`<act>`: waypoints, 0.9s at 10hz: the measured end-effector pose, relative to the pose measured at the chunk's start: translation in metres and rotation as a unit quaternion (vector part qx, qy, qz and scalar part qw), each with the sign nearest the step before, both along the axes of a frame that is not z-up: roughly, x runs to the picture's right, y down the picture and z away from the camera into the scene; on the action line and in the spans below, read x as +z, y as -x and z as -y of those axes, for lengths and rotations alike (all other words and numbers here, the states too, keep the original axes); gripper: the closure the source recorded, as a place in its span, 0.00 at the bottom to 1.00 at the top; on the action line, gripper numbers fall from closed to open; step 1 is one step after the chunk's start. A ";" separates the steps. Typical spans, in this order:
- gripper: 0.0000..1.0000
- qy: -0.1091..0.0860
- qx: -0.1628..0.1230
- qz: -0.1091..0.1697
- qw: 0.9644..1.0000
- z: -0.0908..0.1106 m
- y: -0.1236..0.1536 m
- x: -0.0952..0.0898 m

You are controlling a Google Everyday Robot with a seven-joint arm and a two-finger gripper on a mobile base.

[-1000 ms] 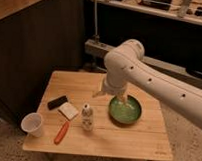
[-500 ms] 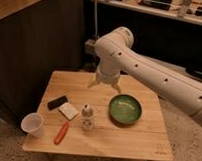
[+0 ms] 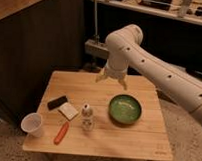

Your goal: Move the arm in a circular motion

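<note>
The thick white robot arm of smooth tube segments with small dark dots (image 3: 150, 64) reaches in from the right edge, bends at a rounded elbow high over the back of the scene and turns straight down. Its pale tan gripper (image 3: 112, 81) hangs above the rear middle of the light wooden surface (image 3: 142, 139), its two fingers spread apart and holding nothing, clear of every object.

In front of the gripper and to its right sits a round green bowl (image 3: 125, 109). Left of the bowl stands a small clear bottle (image 3: 86, 117), upright. Further left lie a flat pale square block (image 3: 68, 111) and, touching or just beside it, a small black rectangular block (image 3: 57, 102). An orange-red pen-like stick (image 3: 61, 132) lies near the front edge, and a white paper cup (image 3: 33, 124) stands at the front left corner
</note>
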State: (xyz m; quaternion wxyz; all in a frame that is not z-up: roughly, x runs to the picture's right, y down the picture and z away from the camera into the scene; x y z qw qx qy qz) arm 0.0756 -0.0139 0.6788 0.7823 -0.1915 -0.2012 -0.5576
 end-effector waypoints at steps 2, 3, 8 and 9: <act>0.20 0.002 0.012 -0.006 1.000 0.004 -0.018 0.004; 0.20 0.004 0.012 -0.004 1.000 0.003 -0.023 0.003; 0.20 0.030 0.071 -0.036 0.996 0.010 -0.068 0.019; 0.20 0.034 0.082 -0.044 0.995 0.008 -0.081 0.019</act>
